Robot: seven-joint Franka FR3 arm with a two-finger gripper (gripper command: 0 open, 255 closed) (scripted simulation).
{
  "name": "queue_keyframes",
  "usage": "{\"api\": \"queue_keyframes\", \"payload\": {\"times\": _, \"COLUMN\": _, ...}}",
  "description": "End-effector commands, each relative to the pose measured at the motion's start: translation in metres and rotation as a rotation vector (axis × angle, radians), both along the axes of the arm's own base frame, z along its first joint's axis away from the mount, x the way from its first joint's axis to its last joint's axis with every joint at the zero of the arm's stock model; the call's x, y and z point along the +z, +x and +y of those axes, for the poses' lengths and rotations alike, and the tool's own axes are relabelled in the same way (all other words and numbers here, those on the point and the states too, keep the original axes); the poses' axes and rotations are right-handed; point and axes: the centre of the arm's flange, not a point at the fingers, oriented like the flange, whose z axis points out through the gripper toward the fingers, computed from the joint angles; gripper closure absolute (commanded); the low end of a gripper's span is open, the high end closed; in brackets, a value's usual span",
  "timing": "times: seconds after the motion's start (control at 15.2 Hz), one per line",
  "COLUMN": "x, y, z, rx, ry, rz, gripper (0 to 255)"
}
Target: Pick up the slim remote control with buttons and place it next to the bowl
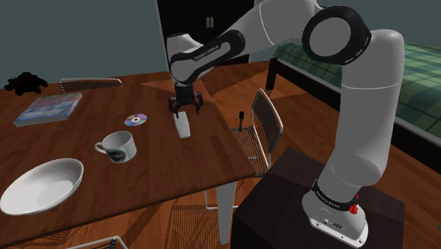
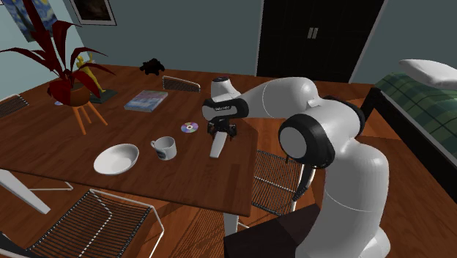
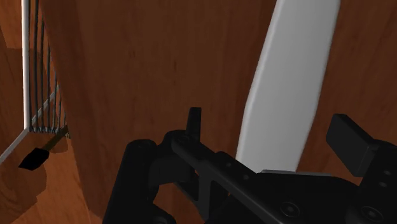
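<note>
A: Zero steps finished?
B: Right. Slim white bar-shaped remote (image 1: pixel 183 127) lies flat on the brown wooden surface (image 1: pixel 212 152), well apart from the shallow white bowl (image 1: pixel 42 185). Black claw (image 1: pixel 185 107) stands wide, straddling one end, no grip.
A: Left?
B: Close, lift, carry, set beside bowl.

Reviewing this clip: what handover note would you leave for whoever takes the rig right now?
Gripper: jaws open, straddling one end of the white remote, not clasping it.
The remote lies on the wooden table, beside the CD.
The white bowl sits toward the shoulder view's lower left, with the mug between it and the remote.
Done: gripper lined up over the remote.
Left: close, lift, carry past the mug, set down next to the bowl.
</note>
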Motion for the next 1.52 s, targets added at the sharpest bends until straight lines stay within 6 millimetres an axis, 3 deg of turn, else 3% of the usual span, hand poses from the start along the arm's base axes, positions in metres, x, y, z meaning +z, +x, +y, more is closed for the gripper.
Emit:
{"api": "queue_keyframes", "payload": {"times": 0.0, "x": -0.013, "y": 0.022, "z": 0.01, "rx": -0.025, "ry": 0.008, "rz": 0.004, "gripper": 0}}
{"api": "queue_keyframes", "payload": {"times": 0.13, "x": -0.021, "y": 0.035, "z": 0.014, "rx": -0.04, "ry": 0.013, "rz": 0.007, "gripper": 0}}
{"api": "queue_keyframes", "payload": {"times": 0.59, "x": -0.061, "y": 0.036, "z": 0.014, "rx": -0.04, "ry": 0.013, "rz": 0.007, "gripper": 0}}
{"api": "queue_keyframes", "payload": {"times": 1.12, "x": -0.061, "y": 0.036, "z": 0.014, "rx": -0.04, "ry": 0.013, "rz": 0.007, "gripper": 0}}
{"api": "queue_keyframes", "payload": {"times": 1.19, "x": -0.061, "y": 0.036, "z": 0.014, "rx": -0.04, "ry": 0.013, "rz": 0.007, "gripper": 255}}
{"api": "queue_keyframes", "payload": {"times": 1.45, "x": -0.061, "y": 0.036, "z": 0.014, "rx": -0.04, "ry": 0.013, "rz": 0.007, "gripper": 255}}
